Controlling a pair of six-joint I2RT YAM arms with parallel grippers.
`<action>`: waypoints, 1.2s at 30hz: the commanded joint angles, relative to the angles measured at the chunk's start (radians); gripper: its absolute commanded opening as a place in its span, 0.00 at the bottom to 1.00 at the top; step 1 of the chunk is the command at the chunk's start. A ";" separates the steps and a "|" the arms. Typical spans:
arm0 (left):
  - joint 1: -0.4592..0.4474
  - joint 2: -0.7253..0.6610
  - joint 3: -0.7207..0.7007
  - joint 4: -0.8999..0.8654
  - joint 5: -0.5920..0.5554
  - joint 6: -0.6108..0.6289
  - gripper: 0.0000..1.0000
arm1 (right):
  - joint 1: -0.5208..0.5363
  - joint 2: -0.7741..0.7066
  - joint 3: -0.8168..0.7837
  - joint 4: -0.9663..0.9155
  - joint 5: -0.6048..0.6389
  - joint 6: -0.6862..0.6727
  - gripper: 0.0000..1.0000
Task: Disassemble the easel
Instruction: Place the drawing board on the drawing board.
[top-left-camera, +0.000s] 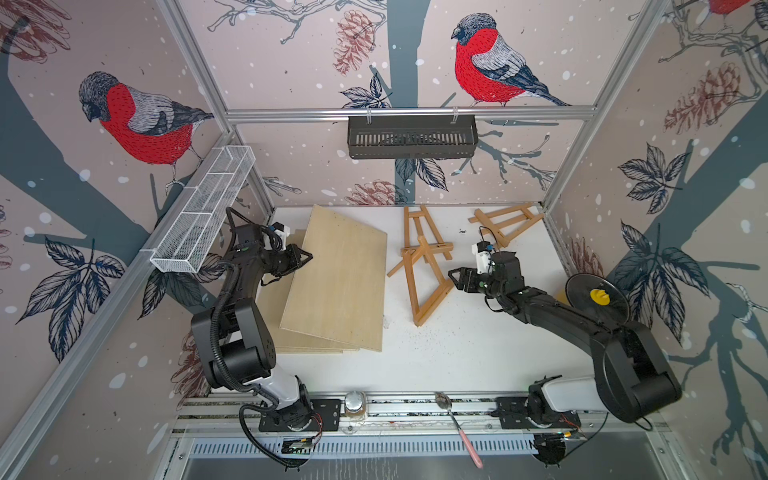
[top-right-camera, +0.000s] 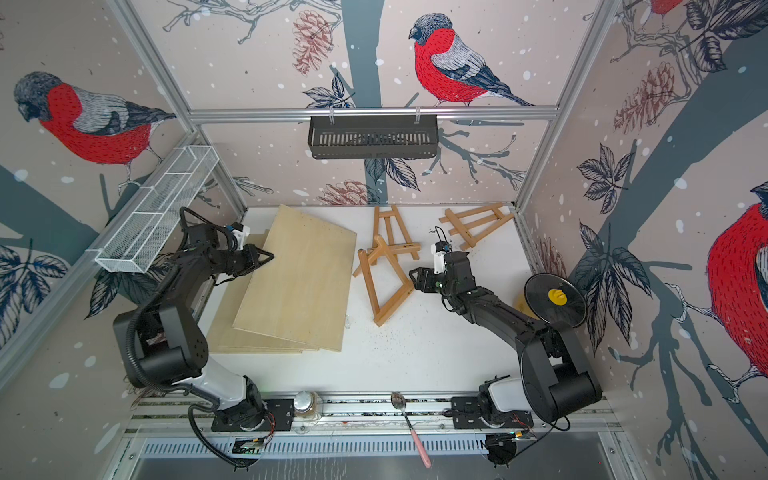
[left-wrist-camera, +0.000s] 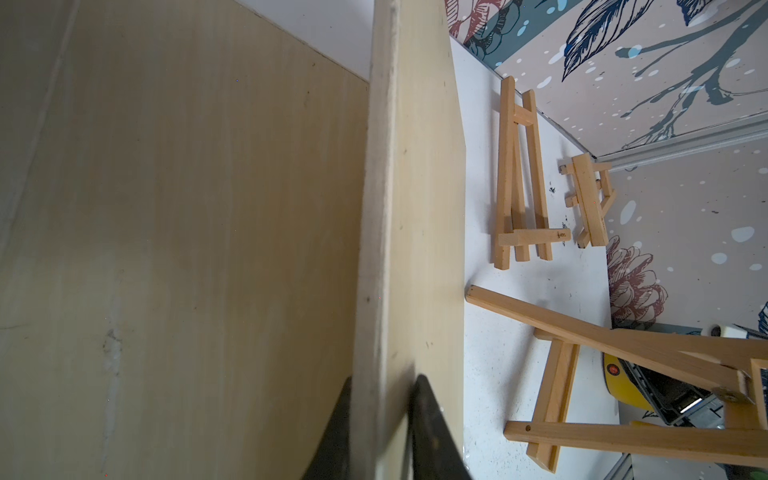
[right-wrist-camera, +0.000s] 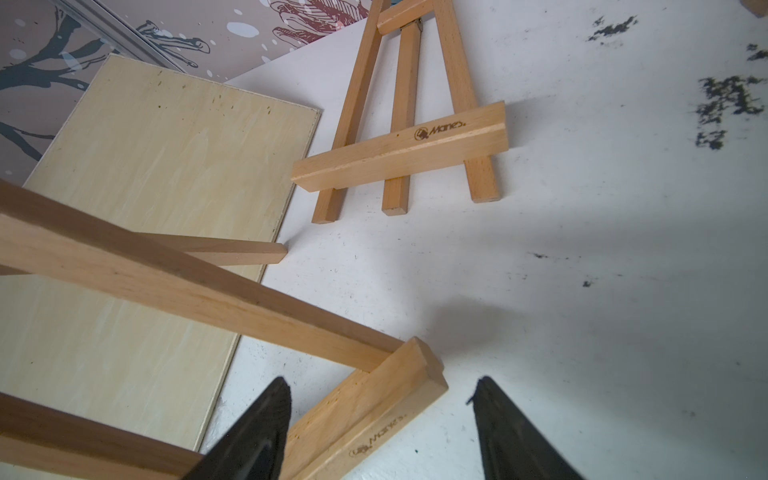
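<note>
Jaws spread, my right gripper (right-wrist-camera: 382, 384) straddles the ledge of the easel (right-wrist-camera: 124, 268), nearer than my left gripper (left-wrist-camera: 384, 378), which brackets the board (top-left-camera: 340, 282), clamp unclear.

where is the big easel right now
In both top views the big easel lies mid-table, between the plywood board on the left and the open right gripper, with a small folded easel just behind it.

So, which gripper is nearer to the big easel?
Right. The right gripper, jaws open, straddles the big easel at its ledge end; the left gripper is across the plywood board, at its left edge.
</note>
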 joint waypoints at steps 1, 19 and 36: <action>0.005 0.040 -0.008 -0.193 -0.645 0.036 0.01 | -0.002 0.009 0.010 0.006 0.002 -0.020 0.71; 0.058 0.147 0.036 -0.224 -0.840 0.004 0.42 | -0.019 0.104 0.057 0.006 -0.035 -0.042 0.71; -0.098 -0.050 0.072 -0.221 -0.589 0.001 0.35 | -0.021 0.028 0.027 0.030 -0.032 -0.169 0.71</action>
